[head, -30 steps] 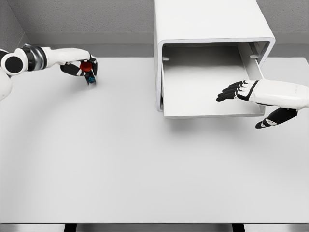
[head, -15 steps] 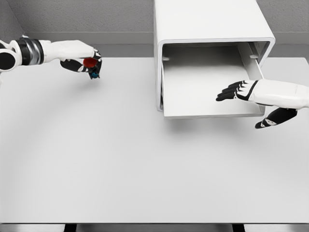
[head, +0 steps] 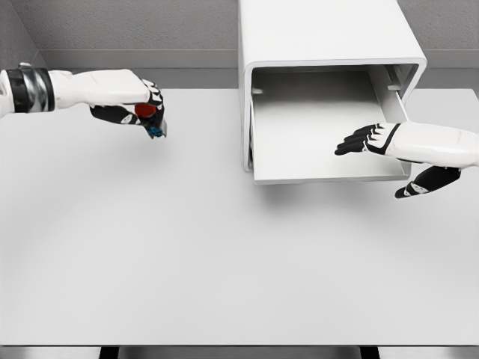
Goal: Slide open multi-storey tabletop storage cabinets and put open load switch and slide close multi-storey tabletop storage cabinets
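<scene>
A white storage cabinet (head: 329, 34) stands at the back of the table, its lower drawer (head: 314, 142) slid out and empty. My left hand (head: 142, 108) hovers above the table's left side, shut on the load switch (head: 149, 118), a small object with a red knob and a blue-black body. It is well left of the drawer. My right hand (head: 378, 142) rests over the drawer's right part with fingers spread, holding nothing; its thumb hangs past the drawer's front right corner.
The white table (head: 224, 262) stretches bare in front of the cabinet. A grey wall runs behind it. The table's front edge lies near the bottom of the view.
My left hand has carried the load switch to the right, toward the cabinet, and the arm has stretched further in. The right hand and drawer have not moved.
</scene>
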Robot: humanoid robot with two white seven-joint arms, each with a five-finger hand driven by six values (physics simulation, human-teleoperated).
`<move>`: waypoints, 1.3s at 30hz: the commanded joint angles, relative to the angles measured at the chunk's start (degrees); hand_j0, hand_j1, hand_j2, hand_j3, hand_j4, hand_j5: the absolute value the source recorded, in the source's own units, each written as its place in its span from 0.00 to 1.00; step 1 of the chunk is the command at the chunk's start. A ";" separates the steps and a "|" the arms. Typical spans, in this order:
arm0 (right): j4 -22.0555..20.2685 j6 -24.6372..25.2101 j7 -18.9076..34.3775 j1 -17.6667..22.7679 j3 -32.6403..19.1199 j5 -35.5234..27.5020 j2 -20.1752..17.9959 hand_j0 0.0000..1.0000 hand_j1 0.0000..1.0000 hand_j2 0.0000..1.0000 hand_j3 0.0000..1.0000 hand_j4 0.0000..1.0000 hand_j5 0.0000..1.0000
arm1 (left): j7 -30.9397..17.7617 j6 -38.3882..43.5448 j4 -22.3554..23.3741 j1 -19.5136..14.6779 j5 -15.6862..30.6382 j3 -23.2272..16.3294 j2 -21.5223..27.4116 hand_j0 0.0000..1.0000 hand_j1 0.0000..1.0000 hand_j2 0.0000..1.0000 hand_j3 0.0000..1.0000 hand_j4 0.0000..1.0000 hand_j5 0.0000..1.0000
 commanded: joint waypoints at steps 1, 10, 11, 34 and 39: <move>0.02 0.10 -0.19 0.00 -0.06 -0.40 -0.04 1.00 1.00 1.00 1.00 1.00 1.00 | 0.09 0.21 -3.85 0.00 2.63 -0.03 2.18 0.38 0.38 0.38 0.38 0.38 0.38; 0.02 0.10 -0.19 0.35 0.12 -0.40 -0.04 1.00 1.00 1.00 1.00 1.00 1.00 | 0.26 0.21 -10.09 0.35 5.70 -0.20 4.29 0.38 0.38 0.38 0.38 0.38 0.38; 0.02 0.10 -0.19 0.26 0.12 -0.32 -0.04 1.00 1.00 1.00 1.00 1.00 1.00 | 0.26 0.21 -11.23 0.35 6.23 -0.20 4.73 0.38 0.38 0.38 0.38 0.38 0.38; -0.06 0.10 -1.07 0.17 0.12 -0.32 -0.22 1.00 1.00 1.00 1.00 1.00 1.00 | 0.35 0.21 -20.64 -4.31 8.78 -0.03 5.26 0.38 0.38 0.38 0.38 0.38 0.38; -0.06 0.10 -1.16 0.17 0.21 -0.40 -0.66 1.00 1.00 1.00 1.00 1.00 1.00 | 0.44 0.21 -20.99 -5.62 9.66 -0.03 4.73 0.38 0.38 0.38 0.38 0.38 0.38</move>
